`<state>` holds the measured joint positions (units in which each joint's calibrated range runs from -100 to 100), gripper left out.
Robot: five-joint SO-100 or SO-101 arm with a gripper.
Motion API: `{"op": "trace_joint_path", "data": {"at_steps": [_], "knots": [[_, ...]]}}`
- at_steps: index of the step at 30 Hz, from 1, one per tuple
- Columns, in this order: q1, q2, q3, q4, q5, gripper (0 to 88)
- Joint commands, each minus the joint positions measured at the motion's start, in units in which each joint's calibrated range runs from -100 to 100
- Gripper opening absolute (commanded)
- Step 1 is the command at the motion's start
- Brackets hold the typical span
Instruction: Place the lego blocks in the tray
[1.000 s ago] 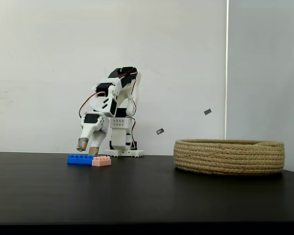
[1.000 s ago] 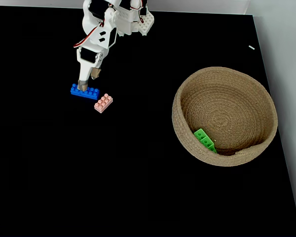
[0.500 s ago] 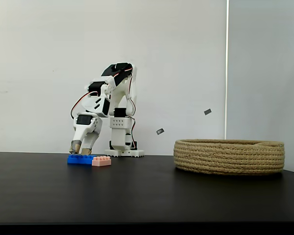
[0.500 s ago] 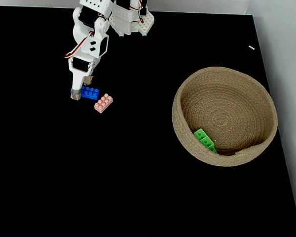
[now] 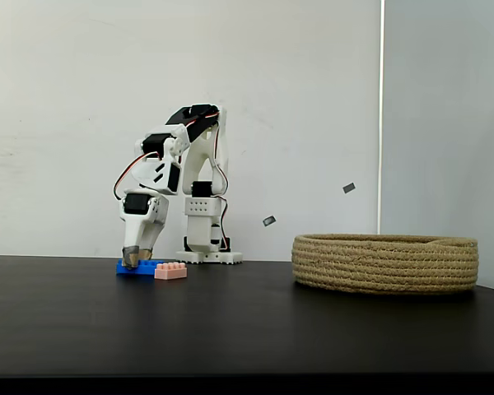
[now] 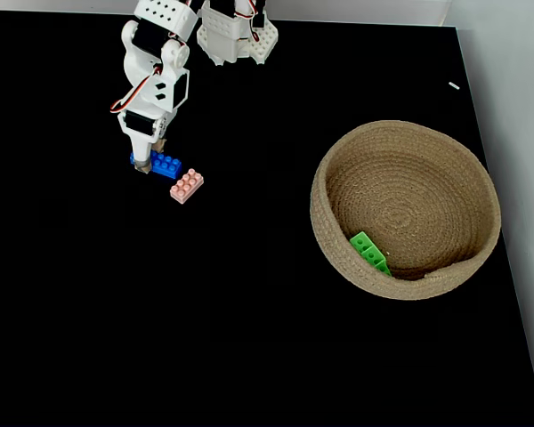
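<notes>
Both fixed views show the white arm bent forward and down over the black worktop (image 6: 249,294), with its claw (image 5: 135,260) lowered onto the left end of the blue lego block (image 6: 165,165). From above, the claw (image 6: 142,163) covers that end of the block, and its tan-tipped fingers (image 5: 131,257) sit on either side of it, touching or very nearly so; whether they are truly clamped on the block or only closing around it cannot be told. The blue block (image 5: 146,267) lies flat on the worktop. Just beside it, toward the lower right in the view from above, lies the pale pink lego block (image 6: 187,185), studs up, close to the blue one but seemingly apart. Well to the right stands the tray (image 6: 338,182), a round basket of coiled tan rope, and the green lego block (image 6: 369,252) rests inside it against the near wall. From the side the tray (image 5: 385,263) sits low and wide.
</notes>
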<state>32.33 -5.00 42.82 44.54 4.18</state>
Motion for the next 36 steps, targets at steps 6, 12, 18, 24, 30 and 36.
{"op": "trace_joint_path", "data": {"at_steps": [6,12,18,24,30,36], "knots": [[-0.3,-3.0,1.7,0.2,0.9,0.2],[-4.5,-18.6,9.9,-0.5,0.3,0.2],[-8.7,-30.4,13.1,4.1,-1.7,0.2],[-16.3,-37.8,1.9,18.9,-4.1,0.2],[-26.1,-38.6,-13.1,29.3,-10.1,0.1],[-42.4,-33.6,-21.0,33.0,-15.2,0.1]]}}
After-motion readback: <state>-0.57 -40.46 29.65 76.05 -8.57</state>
